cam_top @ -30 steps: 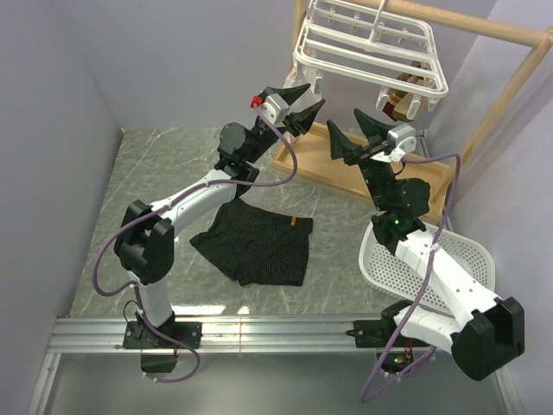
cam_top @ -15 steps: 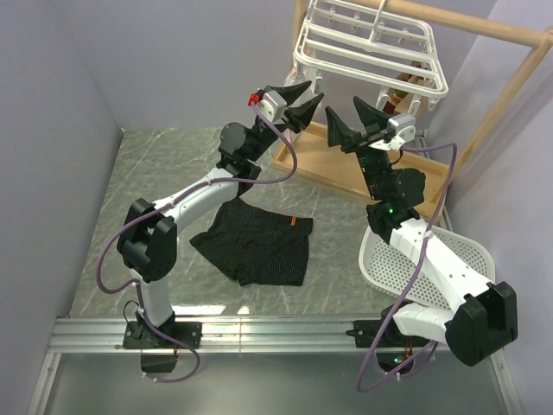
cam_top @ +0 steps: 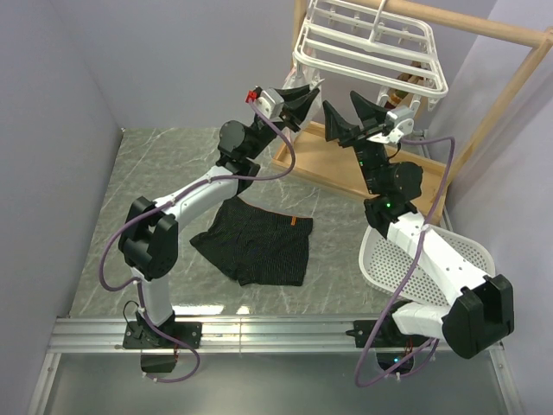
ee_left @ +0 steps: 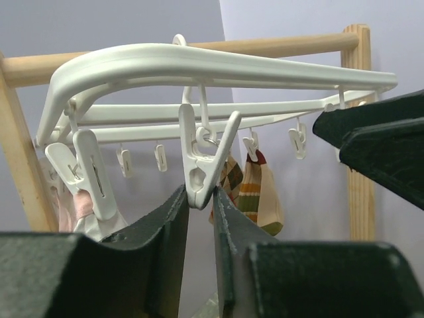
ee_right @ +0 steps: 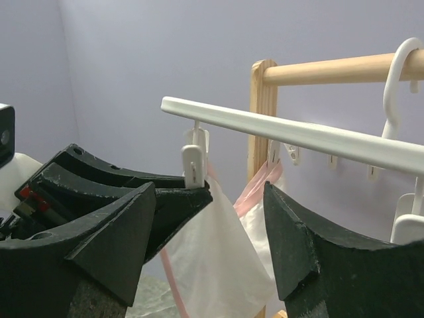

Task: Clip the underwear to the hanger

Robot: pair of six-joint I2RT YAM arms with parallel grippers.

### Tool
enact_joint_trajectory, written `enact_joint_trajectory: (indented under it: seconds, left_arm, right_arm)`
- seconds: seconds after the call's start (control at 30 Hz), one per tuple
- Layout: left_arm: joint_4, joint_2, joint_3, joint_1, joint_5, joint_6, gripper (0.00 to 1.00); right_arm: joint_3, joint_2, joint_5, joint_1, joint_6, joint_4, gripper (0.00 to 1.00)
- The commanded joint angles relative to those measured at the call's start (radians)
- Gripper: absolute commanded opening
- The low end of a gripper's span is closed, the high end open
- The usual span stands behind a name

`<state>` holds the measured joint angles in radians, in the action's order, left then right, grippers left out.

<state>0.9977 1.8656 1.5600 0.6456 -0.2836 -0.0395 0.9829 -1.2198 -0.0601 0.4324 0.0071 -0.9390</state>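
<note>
The left end effector (ee_left: 199, 197) is clenched on the lower tip of one clip (ee_left: 202, 156) hanging under the hanger (ee_left: 218, 63). The right end effector (ee_right: 211, 195), just beside the hanger, stands released and holds nothing. The underwear (cam_top: 255, 244) lies flat on the worktop (cam_top: 155, 190) well below the hanger, untouched. To my eye the pinch sits too low. Squeezing the clip's spread upper wings would open it, and the fabric needs lifting first.

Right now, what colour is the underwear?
The underwear is black with a small orange trim patch, clearest in the top external view.
</note>
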Motion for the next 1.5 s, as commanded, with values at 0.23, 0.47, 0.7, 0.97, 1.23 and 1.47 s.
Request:
enact_joint_trajectory:
  seconds: [0.23, 0.47, 0.7, 0.97, 1.23, 1.47]
  left_arm:
    - [0.019, -0.006, 0.041, -0.018, -0.058, -0.03, 0.05]
    - [0.004, 0.001, 0.052, -0.017, -0.083, -0.037, 0.16]
    - [-0.019, -0.022, 0.034, -0.014, 0.0, -0.02, 0.74]
    - [0.008, -0.043, -0.02, 0.025, 0.064, 0.027, 0.76]
    - [-0.019, -0.028, 0.031, 0.051, 0.116, 0.067, 0.71]
    - [-0.051, -0.019, 0.061, 0.075, 0.224, 0.095, 0.69]
  right_arm:
    - [0.097, -0.037, -0.032, 0.005, 0.057, -0.023, 0.7]
    - [0.14, -0.07, -0.055, 0.005, 0.059, -0.009, 0.65]
    - [0.119, -0.04, -0.027, 0.006, 0.059, 0.0, 0.64]
    - [0.077, 0.011, -0.004, 0.002, 0.053, 0.034, 0.64]
    - [0.076, 0.029, 0.017, -0.004, 0.05, 0.058, 0.64]
    - [0.074, 0.032, 0.022, -0.011, 0.054, 0.063, 0.64]
